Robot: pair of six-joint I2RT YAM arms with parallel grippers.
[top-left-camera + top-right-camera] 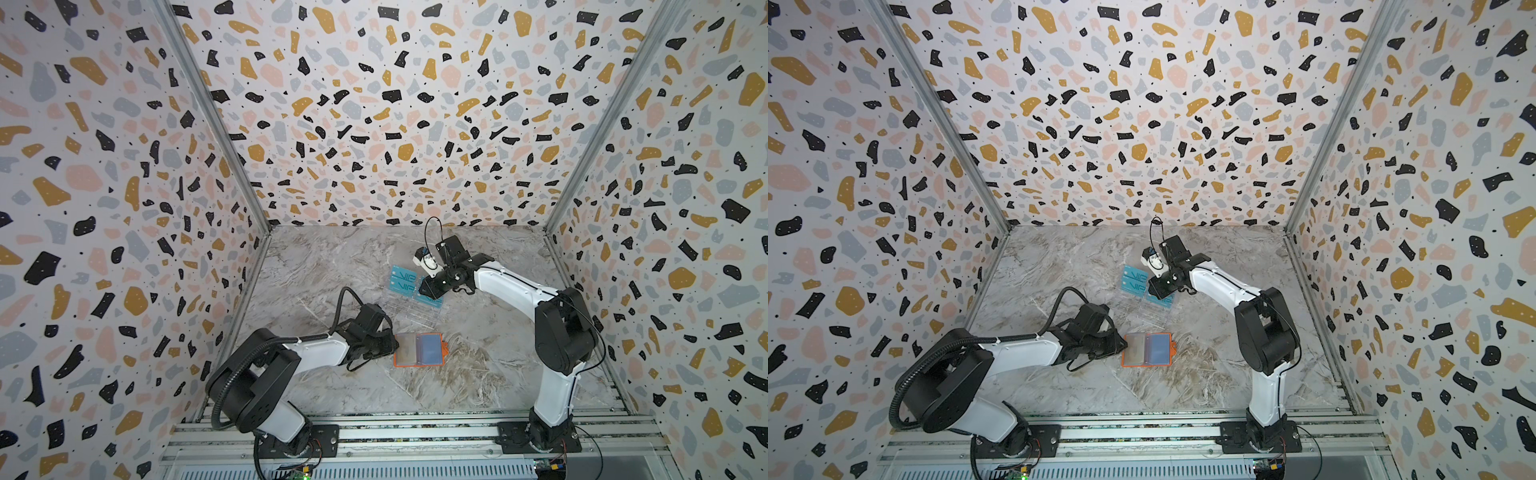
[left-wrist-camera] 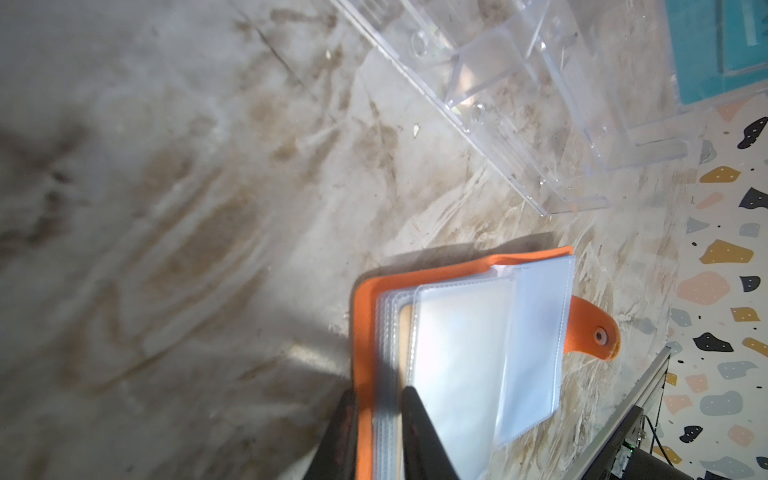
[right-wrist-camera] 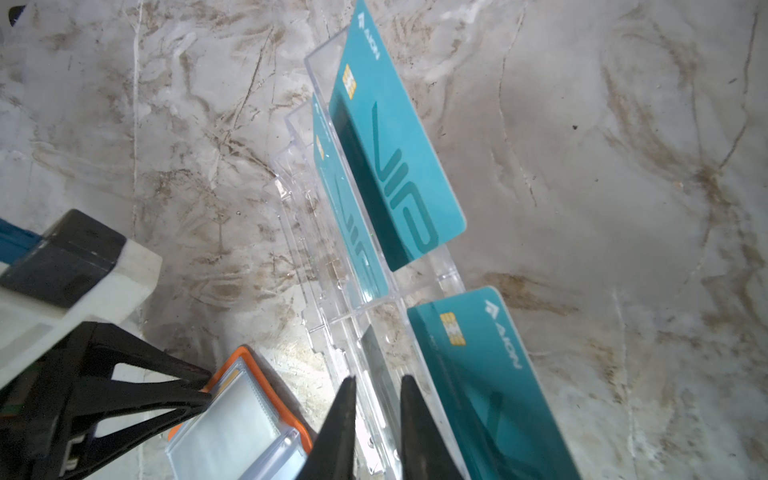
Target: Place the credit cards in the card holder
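Left wrist: card holder (image 2: 457, 353) within left end effector (image 2: 379, 390)

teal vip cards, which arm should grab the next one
Right. The right gripper sits over the teal cards in the clear stand; the left gripper clamps the card holder by its edge.

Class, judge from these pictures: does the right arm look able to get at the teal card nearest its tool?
Probably yes: the right tool hangs right beside that teal card, which stands proud of the clear stand with nothing between them.
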